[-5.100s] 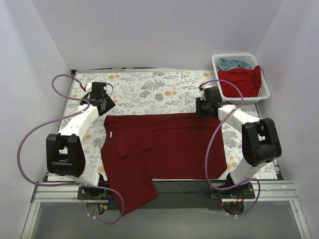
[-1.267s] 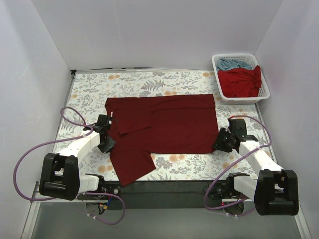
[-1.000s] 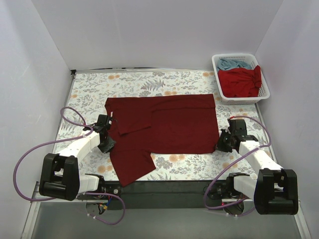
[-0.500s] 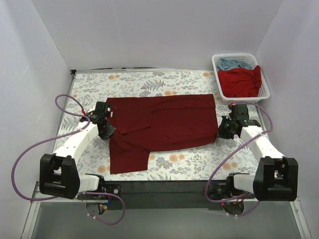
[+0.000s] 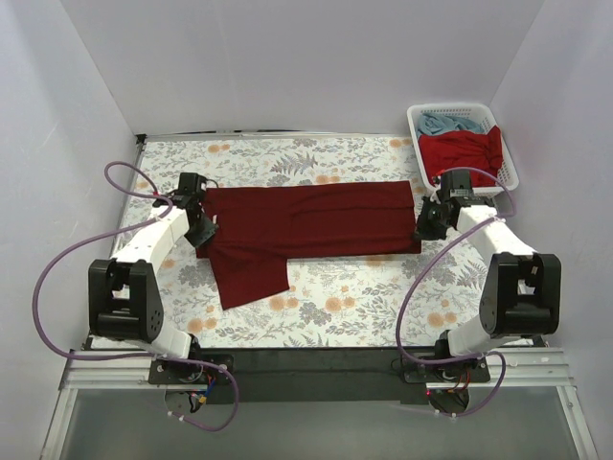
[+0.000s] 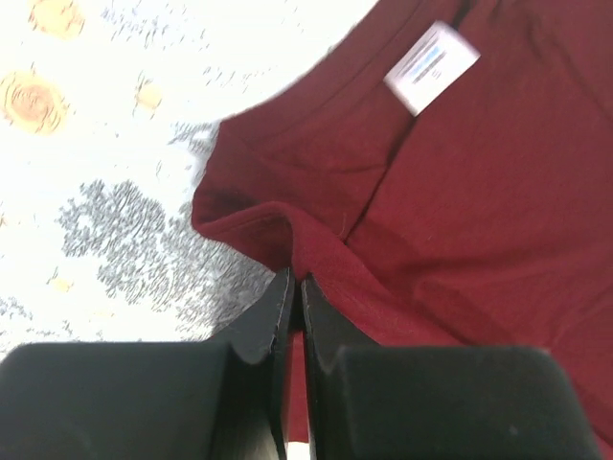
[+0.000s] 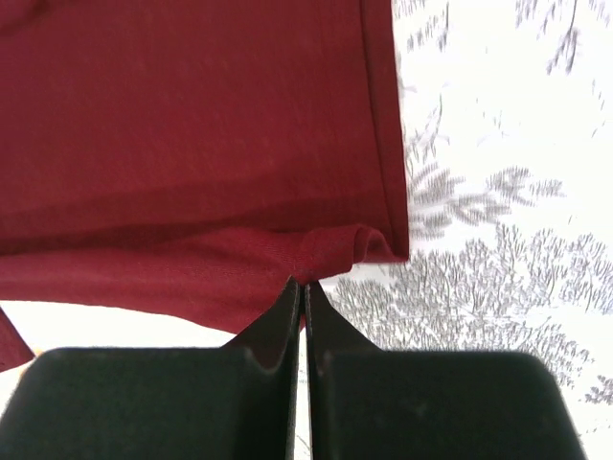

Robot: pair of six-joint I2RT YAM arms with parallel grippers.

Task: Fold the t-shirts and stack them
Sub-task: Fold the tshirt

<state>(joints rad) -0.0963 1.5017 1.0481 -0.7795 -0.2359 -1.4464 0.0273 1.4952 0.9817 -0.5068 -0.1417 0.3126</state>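
Observation:
The dark maroon t-shirt (image 5: 306, 220) lies across the middle of the floral table cloth, folded into a long band, with one sleeve part (image 5: 251, 276) hanging toward the near side at the left. My left gripper (image 5: 203, 231) is shut on the shirt's left near edge (image 6: 287, 244); a white label (image 6: 431, 67) shows beyond. My right gripper (image 5: 425, 228) is shut on the shirt's right near corner (image 7: 330, 251). The brighter red t-shirt (image 5: 464, 155) and the light blue t-shirt (image 5: 446, 122) lie in the basket.
The white lattice basket (image 5: 508, 158) stands at the back right, close to my right gripper. White walls enclose the table on three sides. The floral table cloth (image 5: 335, 307) is bare near the front edge.
Both grippers carried the shirt's near edge away from the bases, folding the near half over the far half. The shirt went from a broad rectangle to a narrow band.

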